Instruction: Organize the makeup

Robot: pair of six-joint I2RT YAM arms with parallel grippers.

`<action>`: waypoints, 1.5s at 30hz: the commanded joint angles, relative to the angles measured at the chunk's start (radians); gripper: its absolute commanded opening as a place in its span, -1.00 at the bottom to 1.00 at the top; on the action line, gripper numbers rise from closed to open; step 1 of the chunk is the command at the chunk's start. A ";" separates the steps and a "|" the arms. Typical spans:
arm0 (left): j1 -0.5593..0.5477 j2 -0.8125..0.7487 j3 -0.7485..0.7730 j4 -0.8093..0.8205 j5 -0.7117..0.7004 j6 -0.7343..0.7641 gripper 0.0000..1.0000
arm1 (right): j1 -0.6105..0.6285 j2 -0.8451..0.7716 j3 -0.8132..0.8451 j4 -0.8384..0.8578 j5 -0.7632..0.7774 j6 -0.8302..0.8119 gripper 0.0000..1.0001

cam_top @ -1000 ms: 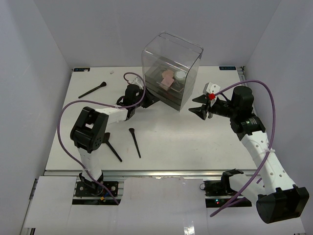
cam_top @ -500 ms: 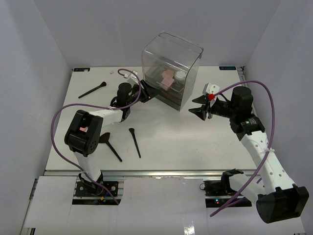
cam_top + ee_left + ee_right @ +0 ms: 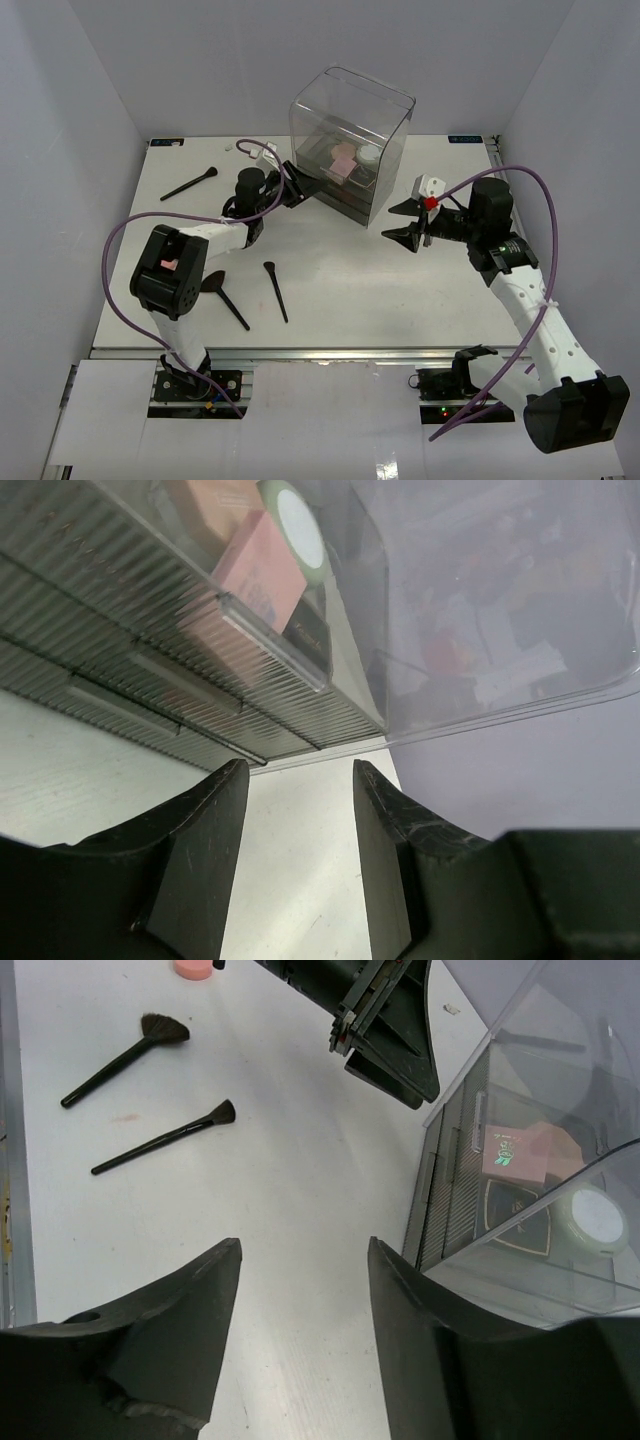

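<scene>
The makeup is partly in the tall clear box (image 3: 350, 135): a pink square compact (image 3: 262, 572), a black compact (image 3: 515, 1215) and a small white round jar (image 3: 300, 528) show through its wall. Three black-handled brushes lie on the table (image 3: 190, 184) (image 3: 275, 290) (image 3: 226, 298); two of them show in the right wrist view (image 3: 125, 1058) (image 3: 165, 1138). My left gripper (image 3: 300, 188) (image 3: 300, 780) is open and empty, just left of the box's dark ribbed drawers (image 3: 150, 670). My right gripper (image 3: 403, 222) (image 3: 303, 1250) is open and empty above bare table, right of the box's front.
A pink round shape (image 3: 194, 967) shows at the top edge of the right wrist view beside the left arm; I cannot tell what it is. The table's white top (image 3: 350, 280) runs to its front edge. Purple cables loop off both arms.
My left gripper has opened and risen, to the left of the box drawers. The right gripper has opened slightly wider and stayed about where it was.
</scene>
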 commanded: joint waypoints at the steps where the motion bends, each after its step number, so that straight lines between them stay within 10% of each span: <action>1: 0.018 -0.114 -0.041 -0.027 -0.017 0.004 0.14 | 0.032 0.020 -0.017 0.013 -0.033 -0.043 0.32; 7: 0.090 -0.386 -0.152 -0.306 -0.059 0.131 0.20 | 0.286 0.091 0.016 -0.081 0.333 -0.244 0.69; 15: 0.219 -0.828 -0.266 -0.793 -0.309 0.267 0.95 | 0.499 0.314 0.134 0.042 0.853 -0.267 0.60; 24: 0.219 -1.138 -0.262 -1.052 -0.586 0.388 0.91 | 0.734 0.664 0.254 0.435 1.601 -0.344 0.71; 38: 0.219 -1.319 -0.380 -1.075 -0.700 0.425 0.89 | 0.740 0.902 0.291 0.896 1.804 -0.725 0.58; 45: 0.220 -1.141 -0.338 -1.153 -0.773 0.371 0.90 | 0.738 0.866 0.362 0.644 1.742 -0.512 0.57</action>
